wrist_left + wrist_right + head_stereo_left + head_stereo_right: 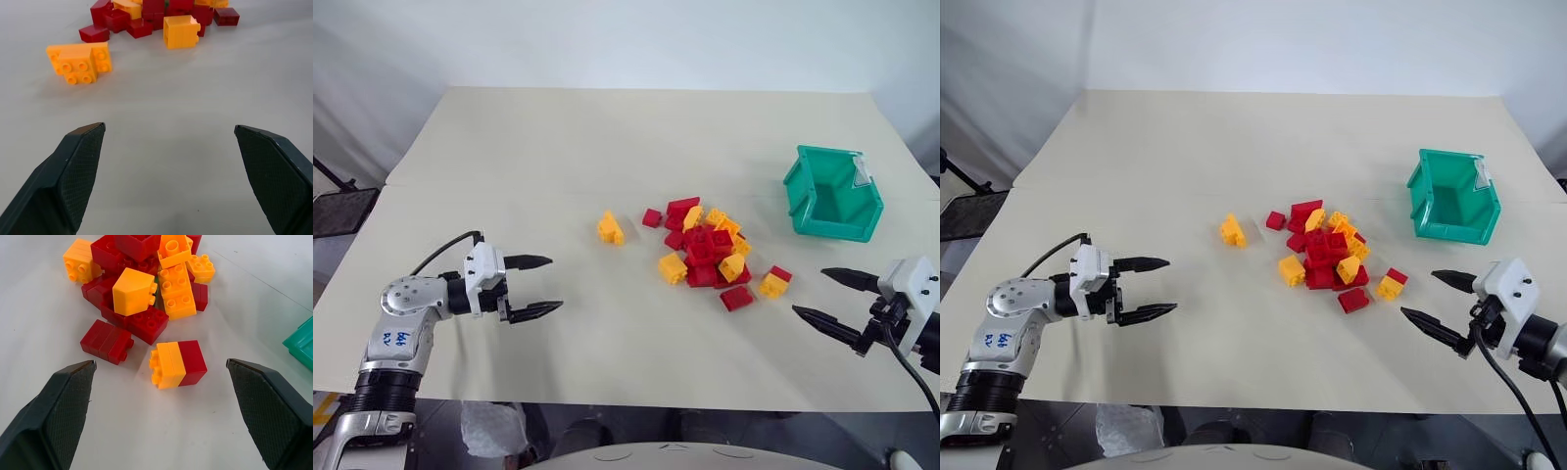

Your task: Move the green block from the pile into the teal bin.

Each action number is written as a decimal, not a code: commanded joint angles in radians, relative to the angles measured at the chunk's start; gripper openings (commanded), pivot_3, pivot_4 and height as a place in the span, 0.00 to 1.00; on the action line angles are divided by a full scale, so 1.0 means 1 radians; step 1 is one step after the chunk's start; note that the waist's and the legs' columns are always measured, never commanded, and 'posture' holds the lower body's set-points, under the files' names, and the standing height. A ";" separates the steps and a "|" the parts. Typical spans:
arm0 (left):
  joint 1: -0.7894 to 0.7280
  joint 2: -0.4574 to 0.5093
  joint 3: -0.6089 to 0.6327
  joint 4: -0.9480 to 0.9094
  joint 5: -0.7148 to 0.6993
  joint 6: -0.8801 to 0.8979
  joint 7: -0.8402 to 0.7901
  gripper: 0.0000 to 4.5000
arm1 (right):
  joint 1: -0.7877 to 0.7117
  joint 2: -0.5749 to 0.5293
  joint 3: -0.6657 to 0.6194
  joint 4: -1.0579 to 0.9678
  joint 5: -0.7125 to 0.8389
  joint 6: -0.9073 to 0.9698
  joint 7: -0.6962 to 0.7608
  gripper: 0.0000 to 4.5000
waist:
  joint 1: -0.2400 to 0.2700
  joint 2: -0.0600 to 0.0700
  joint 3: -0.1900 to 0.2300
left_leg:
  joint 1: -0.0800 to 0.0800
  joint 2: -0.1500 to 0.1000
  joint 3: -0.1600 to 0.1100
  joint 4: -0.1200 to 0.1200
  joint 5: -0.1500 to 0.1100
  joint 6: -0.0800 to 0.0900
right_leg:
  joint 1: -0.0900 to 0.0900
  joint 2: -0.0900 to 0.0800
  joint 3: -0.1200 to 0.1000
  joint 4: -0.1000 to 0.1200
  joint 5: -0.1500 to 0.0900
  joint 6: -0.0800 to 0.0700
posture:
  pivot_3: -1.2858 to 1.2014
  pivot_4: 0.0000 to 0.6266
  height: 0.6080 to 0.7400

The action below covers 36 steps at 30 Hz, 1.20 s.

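Observation:
The pile point(710, 250) of red and yellow bricks lies mid-table. The green block is almost wholly hidden in it; the right wrist view shows only a thin green sliver point(156, 284) between yellow bricks. Far right of the pile stands the teal bin point(830, 194), its inside bare. My left gripper point(555, 283) hovers open and holding nothing over the table, well left of the pile. My right gripper point(808, 292) is open and holding nothing just right of the pile, pointing at a joined yellow-and-red brick point(178, 364).
A lone yellow brick point(610, 228) lies left of the pile, ahead of the left gripper point(168, 129). A red brick point(736, 299) sits at the pile's near edge. The cream table point(607, 147) stretches far behind the pile.

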<state>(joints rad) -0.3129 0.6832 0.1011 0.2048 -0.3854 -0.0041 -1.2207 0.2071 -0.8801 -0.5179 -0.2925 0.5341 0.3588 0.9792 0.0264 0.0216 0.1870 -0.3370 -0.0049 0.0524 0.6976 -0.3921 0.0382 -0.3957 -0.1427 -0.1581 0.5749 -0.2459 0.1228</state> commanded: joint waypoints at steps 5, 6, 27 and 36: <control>-0.054 -0.003 0.018 -0.059 -0.020 0.103 0.094 1.00 | -0.010 -0.024 -0.038 -0.133 0.100 0.142 -0.037 0.99 | 0.000 0.000 0.000 | 0.000 0.000 0.000 0.001 0.000 0.000 | 0.000 0.000 0.000 0.001 0.000 0.000 | 0.52 0.24 1.00; -0.059 -0.003 0.015 -0.067 -0.020 0.110 0.098 1.00 | -0.013 -0.030 -0.033 -0.161 0.115 0.165 -0.040 0.99 | 0.000 0.000 0.000 | 0.000 0.000 0.000 0.001 0.000 0.000 | 0.000 0.000 0.000 0.001 0.000 0.000 | 0.52 0.24 1.00; -0.224 -0.127 -0.053 0.001 -0.033 0.051 -0.019 1.00 | -0.571 0.365 0.651 -0.169 0.081 0.445 -0.567 0.01 | -0.004 -0.002 0.000 | -0.004 -0.001 0.000 0.002 0.000 0.000 | -0.003 0.002 -0.001 0.001 0.000 0.000 | 0.52 0.24 1.00; -0.236 -0.163 -0.070 0.005 -0.034 0.038 -0.032 1.00 | -0.669 0.386 0.639 0.097 -0.112 0.296 -0.533 0.01 | -0.006 -0.002 0.000 | -0.011 0.000 0.002 0.003 0.001 0.000 | -0.010 0.004 0.000 0.001 0.000 0.000 | 0.52 0.24 1.00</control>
<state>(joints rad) -0.5371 0.5196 0.0211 0.2145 -0.4074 0.0486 -1.2461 -0.4546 -0.4870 0.1568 -0.2012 0.4421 0.6886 0.4377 0.0202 0.0197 0.1871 -0.3501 -0.0048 0.0548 0.7010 -0.3914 0.0382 -0.4082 -0.1387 -0.1586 0.5767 -0.2459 0.1229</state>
